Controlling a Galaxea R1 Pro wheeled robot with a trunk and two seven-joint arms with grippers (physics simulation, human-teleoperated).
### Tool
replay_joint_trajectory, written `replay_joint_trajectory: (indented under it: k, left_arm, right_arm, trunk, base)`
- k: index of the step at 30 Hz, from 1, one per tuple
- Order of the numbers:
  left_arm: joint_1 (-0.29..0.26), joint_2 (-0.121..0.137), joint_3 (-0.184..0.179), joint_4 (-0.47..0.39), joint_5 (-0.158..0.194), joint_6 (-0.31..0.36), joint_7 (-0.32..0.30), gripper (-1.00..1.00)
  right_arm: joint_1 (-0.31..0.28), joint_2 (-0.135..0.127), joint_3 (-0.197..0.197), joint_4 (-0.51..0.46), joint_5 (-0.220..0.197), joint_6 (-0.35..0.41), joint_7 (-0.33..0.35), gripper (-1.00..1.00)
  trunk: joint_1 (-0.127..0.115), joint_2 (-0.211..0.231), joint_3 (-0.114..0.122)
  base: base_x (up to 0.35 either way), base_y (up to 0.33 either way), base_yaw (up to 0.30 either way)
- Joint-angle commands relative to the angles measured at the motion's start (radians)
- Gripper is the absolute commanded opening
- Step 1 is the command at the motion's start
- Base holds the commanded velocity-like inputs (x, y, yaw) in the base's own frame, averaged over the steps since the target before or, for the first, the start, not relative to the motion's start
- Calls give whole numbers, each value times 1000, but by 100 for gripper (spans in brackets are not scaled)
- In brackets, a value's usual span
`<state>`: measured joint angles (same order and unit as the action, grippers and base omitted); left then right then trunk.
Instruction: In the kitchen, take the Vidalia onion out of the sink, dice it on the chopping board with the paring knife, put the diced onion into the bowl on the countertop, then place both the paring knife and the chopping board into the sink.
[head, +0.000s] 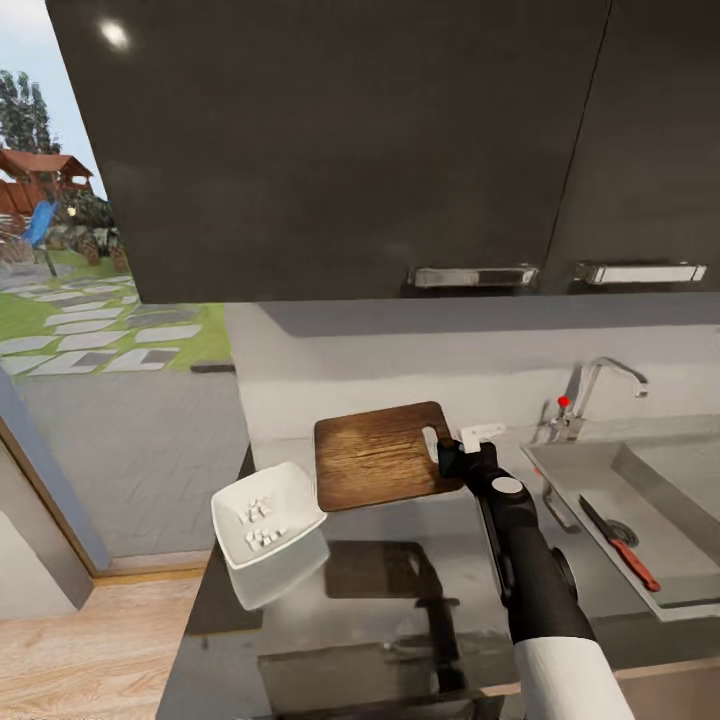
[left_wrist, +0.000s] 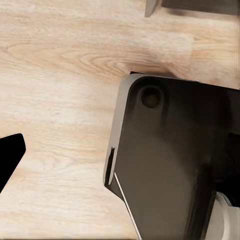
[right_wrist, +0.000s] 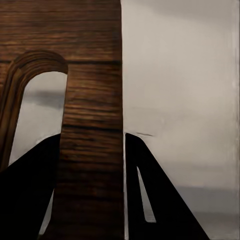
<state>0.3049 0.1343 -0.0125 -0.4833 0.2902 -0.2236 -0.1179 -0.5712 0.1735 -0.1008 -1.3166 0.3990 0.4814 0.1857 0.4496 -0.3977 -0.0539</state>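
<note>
Brightness: even and soft, daylight from the window left of the countertop (head: 400, 620).
Glare: one small white spot on the upper cabinet (head: 330, 150).
Reflections: the glossy countertop mirrors the chopping board (head: 380, 455) and bowl (head: 268, 515) as dark patches below them.
Shadows: a soft band on the wall under the cabinet.
Sharpness: all views slightly soft, compression-blurred.

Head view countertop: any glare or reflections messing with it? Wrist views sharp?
Head view: the glossy countertop mirrors the lifted chopping board and the bowl; a small specular spot sits on the upper cabinet. Right wrist view: board grain sharp, right hand fingers in dark silhouette. Left wrist view: soft, slightly blurred wooden floor.
</note>
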Motion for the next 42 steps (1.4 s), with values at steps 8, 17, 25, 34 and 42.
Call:
replay_joint_trajectory:
  k: [8,17,25,34,42]
  left_arm:
    - [0,1,-1,-1,10,0,-5,100]
    - [0,0,-1,-1,10,0,-5,100]
    - [0,0,-1,-1,10,0,-5,100]
    - [0,0,-1,-1,10,0,-5,100]
    - [0,1,-1,-1,10,0,-5,100]
  right_arm:
    - [-1,1,-1,-2,9,3,9,-100]
    - [-1,1,-9,0,9,4,-53,-100]
    - [-1,1,-9,2,-121,4,-235,-100]
    - [-1,1,-7,13,-156,-4,-353,-100]
    - [-1,1,-6,15,-158,-6,-440,-100]
  trunk:
    - [0,-2,-2]
    - [0,-2,-2]
    - [0,-2,-2]
    - [0,-2,-2]
    - [0,-2,-2]
  base:
    - [-77,-308,0]
    - [-5,-316,0]
    - [0,-316,0]
    - [0,-316,0]
    - [0,-316,0]
